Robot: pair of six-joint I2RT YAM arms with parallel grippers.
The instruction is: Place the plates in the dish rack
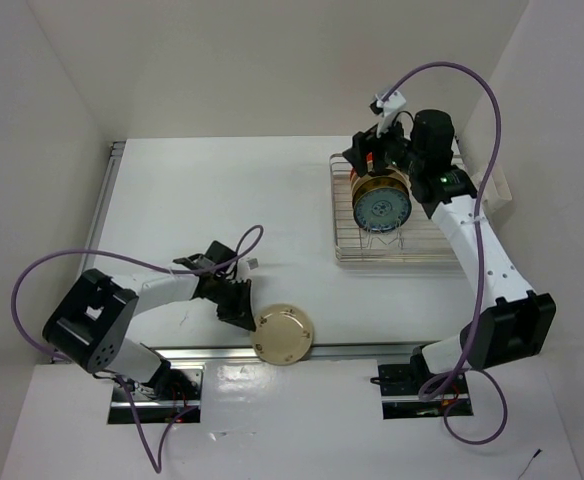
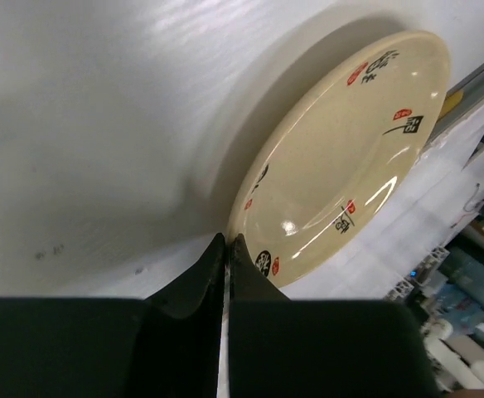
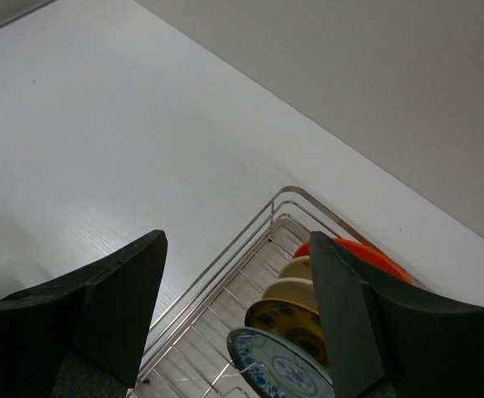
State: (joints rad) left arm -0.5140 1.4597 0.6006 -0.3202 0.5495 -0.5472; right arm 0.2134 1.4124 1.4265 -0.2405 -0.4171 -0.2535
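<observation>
A cream plate (image 1: 284,334) with red and black marks lies at the table's front edge, partly over the rail; it also shows in the left wrist view (image 2: 341,157). My left gripper (image 1: 244,318) is shut, its tips (image 2: 227,240) touching the plate's left rim with nothing between them. The silver wire dish rack (image 1: 352,250) stands at the back right. Upright in it are an orange plate (image 3: 366,249), two cream plates (image 3: 300,267), a brown gold-patterned plate (image 3: 287,319) and a blue plate (image 1: 380,210). My right gripper (image 1: 364,158) is open and empty above the rack's far end (image 3: 235,240).
An aluminium rail (image 1: 372,350) runs along the table's front edge. White walls close in the left, back and right. A white bracket (image 1: 497,190) sits right of the rack.
</observation>
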